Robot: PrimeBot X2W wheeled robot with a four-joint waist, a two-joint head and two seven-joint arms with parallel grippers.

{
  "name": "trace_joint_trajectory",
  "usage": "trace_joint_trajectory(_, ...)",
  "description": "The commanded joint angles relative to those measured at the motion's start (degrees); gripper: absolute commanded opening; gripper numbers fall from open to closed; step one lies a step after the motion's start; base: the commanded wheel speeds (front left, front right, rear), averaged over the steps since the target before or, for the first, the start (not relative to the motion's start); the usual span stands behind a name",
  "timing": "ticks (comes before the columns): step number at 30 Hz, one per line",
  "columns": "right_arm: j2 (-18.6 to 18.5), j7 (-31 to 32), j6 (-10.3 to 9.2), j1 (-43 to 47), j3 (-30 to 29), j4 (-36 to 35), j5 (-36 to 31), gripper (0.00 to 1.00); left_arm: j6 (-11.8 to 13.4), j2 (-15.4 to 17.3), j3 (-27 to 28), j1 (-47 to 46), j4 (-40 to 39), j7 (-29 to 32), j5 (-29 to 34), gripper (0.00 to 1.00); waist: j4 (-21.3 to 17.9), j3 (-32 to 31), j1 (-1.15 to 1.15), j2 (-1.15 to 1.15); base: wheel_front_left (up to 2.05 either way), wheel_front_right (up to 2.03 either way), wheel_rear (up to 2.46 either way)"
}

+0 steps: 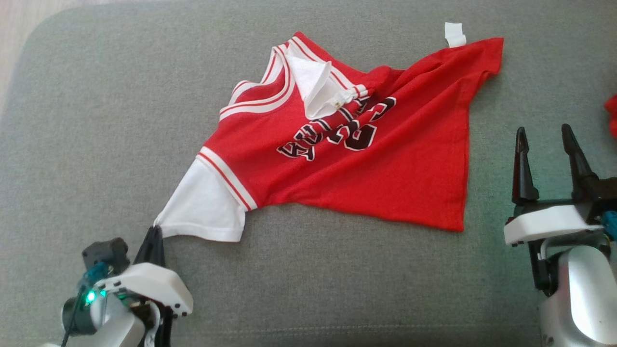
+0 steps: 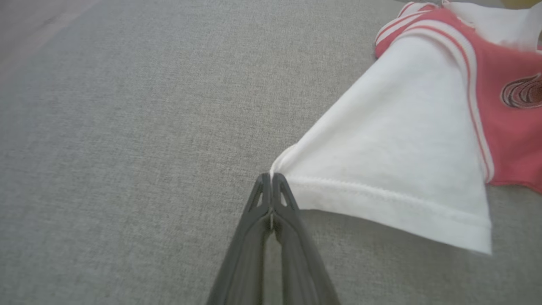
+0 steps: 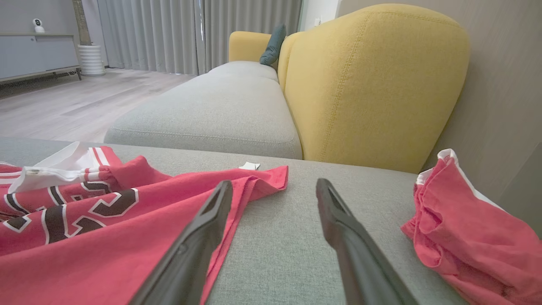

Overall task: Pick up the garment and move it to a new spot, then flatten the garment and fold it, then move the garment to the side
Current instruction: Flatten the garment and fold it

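A red jersey [image 1: 366, 168] with white sleeves, white collar and black lettering lies spread on the grey sofa cushion [image 1: 96, 120]. Its white sleeve [image 1: 205, 207] is drawn out to a point toward the lower left. My left gripper [image 1: 154, 231] is shut on the corner of that sleeve [image 2: 394, 156], fingers [image 2: 277, 199] pressed together on the hem. My right gripper [image 1: 544, 132] stands open just right of the jersey's lower hem, nothing between its fingers [image 3: 199, 228]. In the right wrist view the jersey [image 3: 84, 237] lies to the left of the fingers.
A second crumpled red garment [image 3: 457, 237] lies at the right edge of the cushion [image 1: 611, 115]. A yellow sofa back [image 3: 372, 80] rises behind it, with another grey seat [image 3: 228, 106] and wooden floor [image 3: 55, 106] beyond. Bare cushion runs along the front.
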Motion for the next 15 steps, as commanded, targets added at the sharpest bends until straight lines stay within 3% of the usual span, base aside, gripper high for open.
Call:
trace_joint_trajectory(1,-0.3,0.1,0.37,-0.4,1.3,-1.9,0.0,1.0,-0.3,0.5,2.9,-3.0,-0.3,-1.0,-0.2,0.0,-0.2,0.0,0.0,0.0,0.0,0.0,0.0)
trace_joint_trajectory(2,-0.3,0.1,0.37,-0.4,1.2,-1.9,0.0,1.0,-0.7,0.0,2.9,-3.4,0.2,-1.2,0.2,0.29,-0.2,0.0,0.0,0.0,0.0,0.0,0.0)
trace_joint_trajectory(4,-0.3,0.1,0.37,-0.2,1.1,-1.9,0.1,1.0,-1.7,-1.1,2.9,-4.0,0.9,-1.6,0.7,1.0,-0.4,-0.1,0.0,0.0,0.0,0.0,0.0)
trace_joint_trajectory(8,-0.3,-0.1,0.37,0.1,0.9,-1.9,0.7,1.0,-3.4,-2.8,4.3,-4.6,0.6,-1.9,3.0,1.0,-0.4,-0.5,0.0,0.0,0.0,0.0,0.0)
trace_joint_trajectory(15,-0.3,-1.3,0.37,0.9,1.6,-2.1,2.0,1.0,-6.2,-5.9,11.9,-2.3,-7.5,-2.0,12.7,1.0,0.7,-2.8,0.0,0.0,0.0,0.0,0.0)
